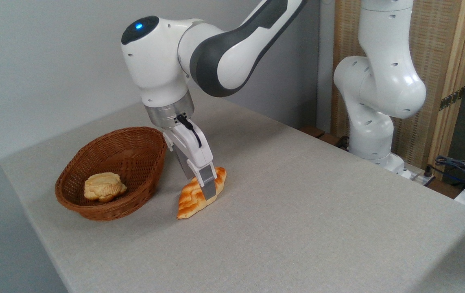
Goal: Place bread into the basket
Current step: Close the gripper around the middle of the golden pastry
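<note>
A grey cloth-covered table (297, 211) stands against a pale wall. Toward its left end sits the wicker basket (134, 160), a pale bun (104, 186) already lying in its near half. Just right of the basket, the braided loaf (189, 199) lies on the cloth, one pointed end toward the camera. The gripper (206, 185) straddles the loaf's middle, fingers (208, 183) open on either side, not yet clenched on it across the narrow width, probably so it lifts level. Right of the basket, well apart, stands the arm's base (378, 154).
</note>
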{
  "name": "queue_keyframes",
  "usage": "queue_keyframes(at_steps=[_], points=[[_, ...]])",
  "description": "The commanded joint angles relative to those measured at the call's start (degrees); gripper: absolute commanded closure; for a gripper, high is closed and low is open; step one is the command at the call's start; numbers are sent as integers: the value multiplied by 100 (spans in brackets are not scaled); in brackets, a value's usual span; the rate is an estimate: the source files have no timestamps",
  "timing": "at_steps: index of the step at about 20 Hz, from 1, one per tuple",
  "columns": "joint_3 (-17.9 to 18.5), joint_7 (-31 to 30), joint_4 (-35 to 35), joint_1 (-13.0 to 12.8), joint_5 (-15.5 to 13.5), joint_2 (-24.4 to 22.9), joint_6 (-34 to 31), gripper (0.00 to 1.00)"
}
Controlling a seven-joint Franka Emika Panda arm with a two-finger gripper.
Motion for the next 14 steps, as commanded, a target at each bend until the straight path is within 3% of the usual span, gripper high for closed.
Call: queue_keyframes(at_steps=[1, 7, 8, 9, 10, 11, 14], points=[[45, -263, -159, -181, -26, 19, 188, 0], [45, -369, -159, -217, -18, 125, 241, 0], [45, -369, -159, -217, -18, 125, 232, 11], [45, -369, -159, -217, -18, 125, 232, 25], [45, -369, -150, -217, -18, 125, 232, 46], [45, -361, -150, -217, -18, 125, 232, 57], [45, -343, -150, -217, -18, 116, 206, 61]])
